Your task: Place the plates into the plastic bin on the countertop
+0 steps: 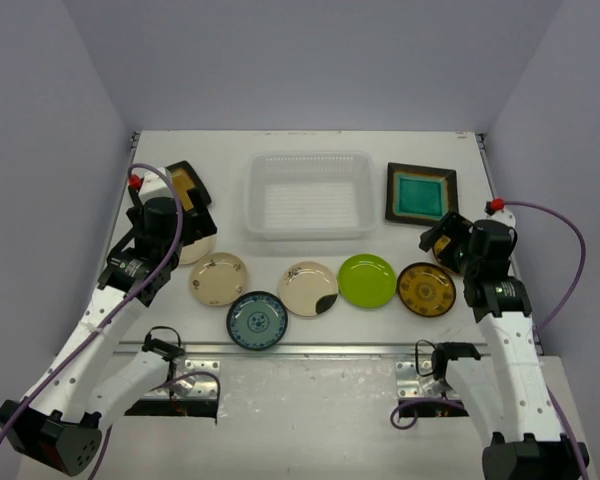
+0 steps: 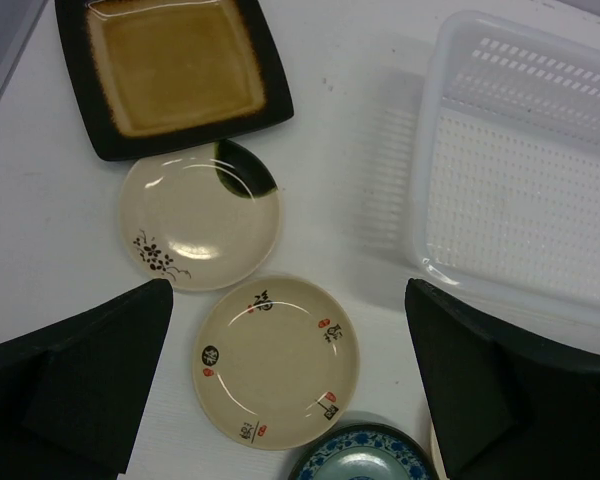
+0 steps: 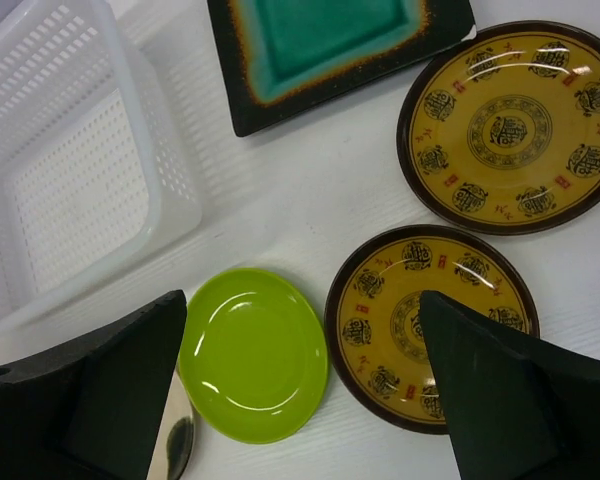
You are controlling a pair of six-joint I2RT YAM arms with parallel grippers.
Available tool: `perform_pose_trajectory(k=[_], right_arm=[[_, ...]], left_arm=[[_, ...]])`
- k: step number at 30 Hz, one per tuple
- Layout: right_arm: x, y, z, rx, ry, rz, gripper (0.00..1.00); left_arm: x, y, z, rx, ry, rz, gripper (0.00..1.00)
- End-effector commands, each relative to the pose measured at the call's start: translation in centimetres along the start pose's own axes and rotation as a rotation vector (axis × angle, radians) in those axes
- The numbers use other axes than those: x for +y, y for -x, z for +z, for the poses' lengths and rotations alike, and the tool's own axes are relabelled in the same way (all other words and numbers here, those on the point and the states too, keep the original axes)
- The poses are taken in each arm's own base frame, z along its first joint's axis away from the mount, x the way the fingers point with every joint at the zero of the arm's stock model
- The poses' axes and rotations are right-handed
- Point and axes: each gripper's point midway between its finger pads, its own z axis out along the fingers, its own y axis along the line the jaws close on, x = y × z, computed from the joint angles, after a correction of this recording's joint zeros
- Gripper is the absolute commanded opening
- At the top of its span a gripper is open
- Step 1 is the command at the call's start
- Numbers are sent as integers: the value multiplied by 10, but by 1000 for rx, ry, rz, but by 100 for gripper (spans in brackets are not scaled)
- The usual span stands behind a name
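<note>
Both grippers stand open and hold nothing.

Your left gripper [image 2: 288, 290] hangs off the near-left corner of the plastic bin [image 2: 520, 190] with its fingers spread wide. The cream plate bearing red marks [image 2: 277, 362] lies directly between them. A second cream plate [image 2: 195, 225] lies just beyond it, beside the amber square plate [image 2: 175, 70].

Your right gripper [image 3: 302, 300] hangs off the bin's near-right corner, spread over the lime green plate [image 3: 252, 355] and a brown-yellow plate [image 3: 430, 325].

No plate lies in the bin.

Finding: the round plates have no long axis, so your angle of approach is free. The left arm is nearer the cream plates and the right arm is nearer the green. From either side, the carry runs inward and away from you, toward the bin.
</note>
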Motion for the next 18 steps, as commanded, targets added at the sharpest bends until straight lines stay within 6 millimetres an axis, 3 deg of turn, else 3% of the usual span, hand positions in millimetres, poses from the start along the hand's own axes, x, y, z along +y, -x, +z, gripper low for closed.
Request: perform_pose_trajectory(k=[1, 4, 7, 15, 18], right_arm=[[6, 9, 4, -74, 28, 98, 99], [13, -1, 15, -59, 73, 188, 99], [24, 0, 26, -98, 146, 275, 99], [33, -13, 78, -69, 180, 534, 99], [43, -9, 94, -36, 171, 582, 99]], left_arm=[[-9, 8, -1, -30, -35, -21, 100], [-12, 6, -2, -22, -54, -21, 100], [-14, 5, -3, -20, -67, -25, 100], [-14, 7, -6, -43, -87, -28, 100], [-14, 6, -6, -40, -90, -24, 100]])
